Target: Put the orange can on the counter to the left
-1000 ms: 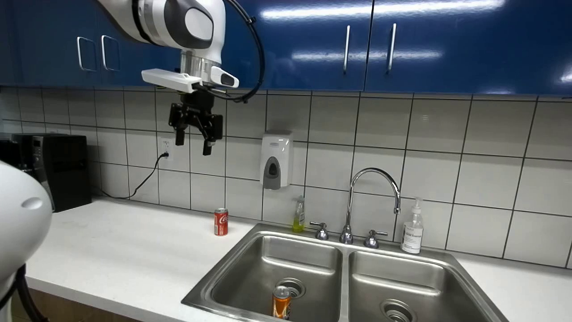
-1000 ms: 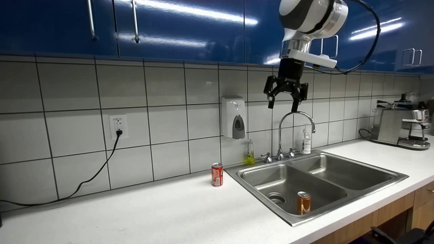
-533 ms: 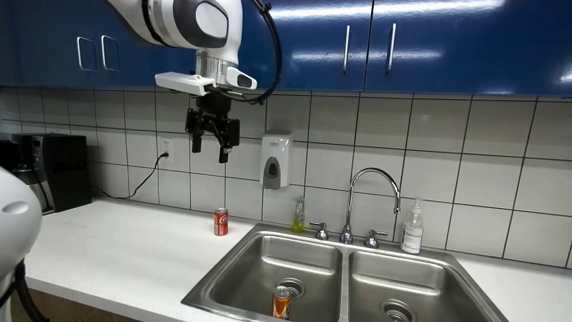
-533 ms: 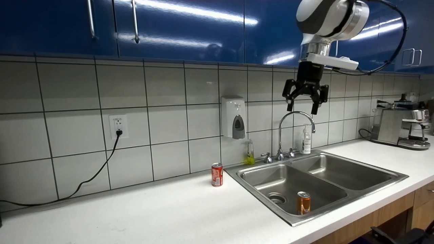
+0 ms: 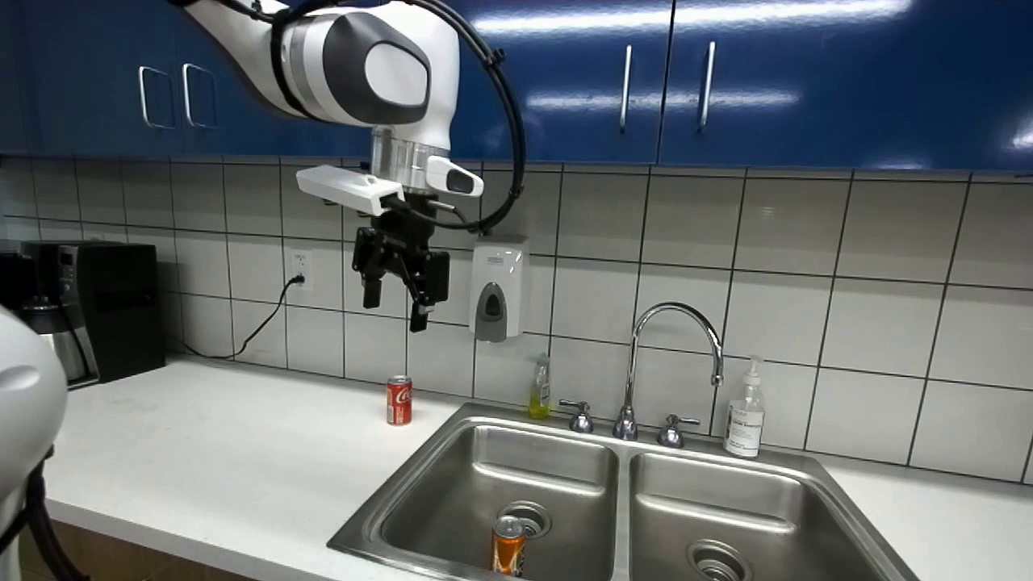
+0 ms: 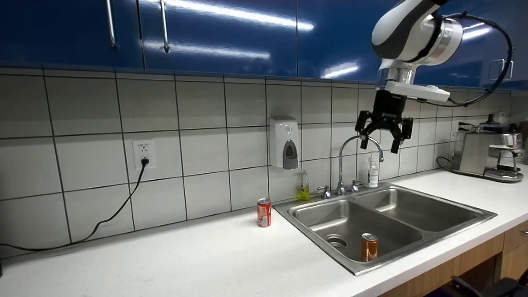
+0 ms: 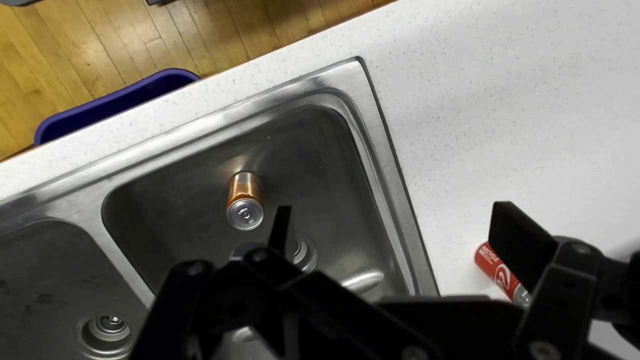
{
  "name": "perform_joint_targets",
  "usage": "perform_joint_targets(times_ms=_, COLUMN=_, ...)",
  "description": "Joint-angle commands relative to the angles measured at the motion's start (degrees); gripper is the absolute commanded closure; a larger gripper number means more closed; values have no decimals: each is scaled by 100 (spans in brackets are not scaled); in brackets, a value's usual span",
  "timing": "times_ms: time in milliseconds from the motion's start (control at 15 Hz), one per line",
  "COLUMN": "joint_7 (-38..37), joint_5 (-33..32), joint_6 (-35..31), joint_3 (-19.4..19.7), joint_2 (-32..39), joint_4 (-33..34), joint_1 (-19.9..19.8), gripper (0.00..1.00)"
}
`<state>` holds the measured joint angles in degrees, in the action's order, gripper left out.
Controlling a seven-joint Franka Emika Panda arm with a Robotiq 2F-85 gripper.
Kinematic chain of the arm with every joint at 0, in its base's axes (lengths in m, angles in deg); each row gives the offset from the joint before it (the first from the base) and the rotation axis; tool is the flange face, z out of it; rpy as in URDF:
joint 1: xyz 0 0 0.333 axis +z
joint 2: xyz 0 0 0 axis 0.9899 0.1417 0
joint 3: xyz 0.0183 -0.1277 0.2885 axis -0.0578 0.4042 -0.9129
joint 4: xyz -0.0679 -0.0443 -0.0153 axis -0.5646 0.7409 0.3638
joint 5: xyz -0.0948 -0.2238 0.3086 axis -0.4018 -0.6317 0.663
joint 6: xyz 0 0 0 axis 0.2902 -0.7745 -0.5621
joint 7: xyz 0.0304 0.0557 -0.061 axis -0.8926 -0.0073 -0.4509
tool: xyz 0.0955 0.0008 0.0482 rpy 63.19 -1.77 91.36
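Tool (image 5: 395,308): jaws apart, left of centre in an exterior view, well above the desk (image 5: 234,460).
Orange can (image 5: 508,549): bottom centre of that view, upright in the left basin (image 5: 440,500) of the sink (image 5: 622,516); lettering too small to read.
Red can (image 7: 500,274): lower right in the wrist view, "RECYCLE" legible on it.
Desk: white, speckled.
Tiles (image 5: 775,315): pale, below blue cupboards (image 5: 557,64) across the frame's top.

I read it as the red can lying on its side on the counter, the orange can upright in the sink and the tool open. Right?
Not quite: the red can is not on its side; it stands upright on the counter, as both exterior views show. The orange can is upright in the sink and the tool is open.
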<state>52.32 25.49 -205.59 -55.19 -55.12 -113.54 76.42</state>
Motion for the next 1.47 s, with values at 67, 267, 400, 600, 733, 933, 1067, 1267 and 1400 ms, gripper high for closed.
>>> perform_joint_targets(times_ms=67, joint_7=211, joint_5=-116, joint_6=-948, joint_3=30, joint_2=525, joint_4=-222, joint_1=-83, gripper=0)
perform_joint_targets(times_ms=267, joint_7=264, joint_5=-249, joint_6=-1823, joint_3=7, joint_2=1064, joint_4=-300, joint_1=-62, gripper=0)
perform_joint_targets(times_ms=400, joint_7=292, joint_5=-325, joint_6=-2407, joint_3=12, joint_2=1512, joint_4=-275, joint_1=-62, gripper=0)
perform_joint_targets(times_ms=600, joint_7=336, joint_5=-316, joint_6=-3148, joint_3=48, joint_2=2208, joint_4=-173, joint_1=-57, gripper=0)
perform_joint_targets(times_ms=733, joint_7=318, joint_5=-283, joint_6=-3537, joint_3=65, joint_2=2676, joint_4=-88, joint_1=-68, gripper=0)
perform_joint_targets(times_ms=933, joint_7=309, joint_5=-255, joint_6=-3978, joint_3=92, joint_2=3366, joint_4=114, joint_1=-100, gripper=0)
perform_joint_targets(times_ms=1067, joint_7=358, joint_5=-187, joint_6=-4165, joint_3=108, joint_2=3802, joint_4=306, joint_1=-128, gripper=0)
perform_joint_targets(times_ms=1267, joint_7=363, joint_5=-137, joint_6=-4364, joint_3=76, joint_2=4315, joint_4=579, joint_1=-231, gripper=0)
perform_joint_targets(times_ms=1400, joint_7=356, joint_5=-126, joint_6=-4464, joint_3=61, joint_2=4619, joint_4=758, joint_1=-323, gripper=0)
